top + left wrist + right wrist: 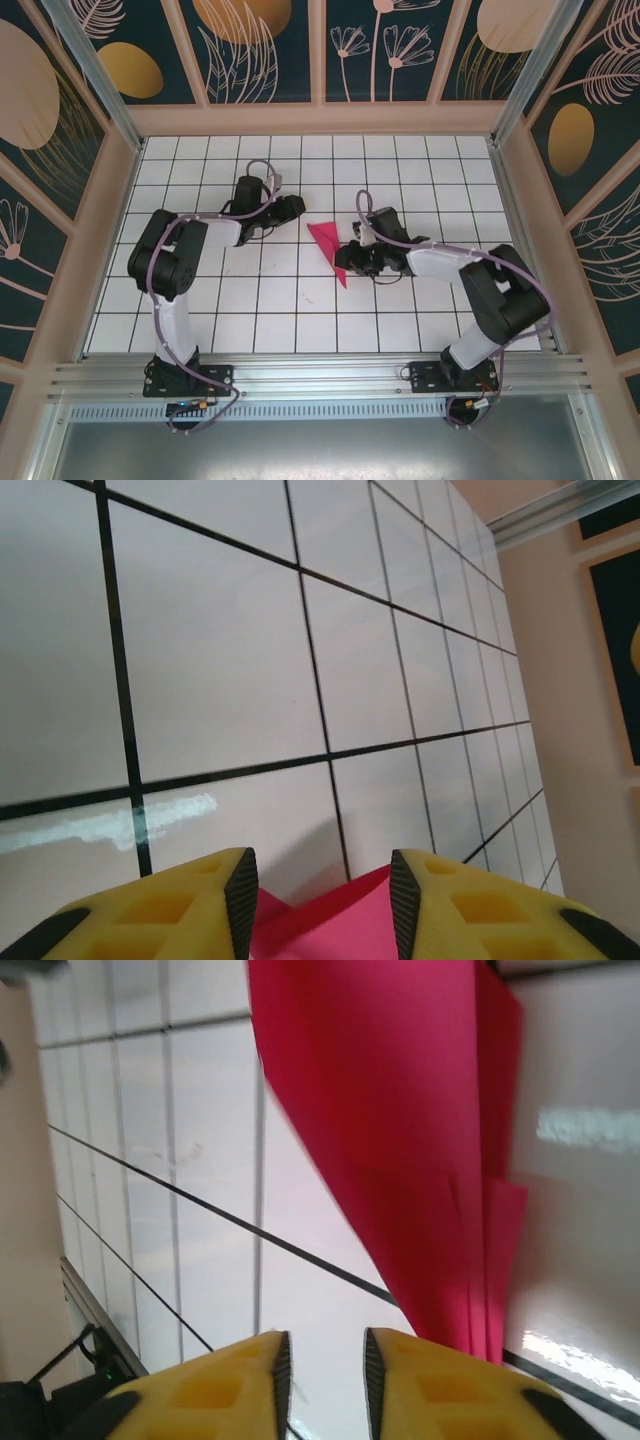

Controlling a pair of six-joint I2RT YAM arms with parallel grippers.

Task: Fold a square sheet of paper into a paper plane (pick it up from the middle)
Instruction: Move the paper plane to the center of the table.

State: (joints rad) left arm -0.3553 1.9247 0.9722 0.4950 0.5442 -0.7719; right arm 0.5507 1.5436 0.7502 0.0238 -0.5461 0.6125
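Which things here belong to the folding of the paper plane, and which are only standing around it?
Belong to the job:
- folded pink paper
- left gripper
- right gripper

Only surroundings:
- white grid table
- patterned walls
- metal rail

Overhead rear view; wrist close-ups; shared paper (327,247)
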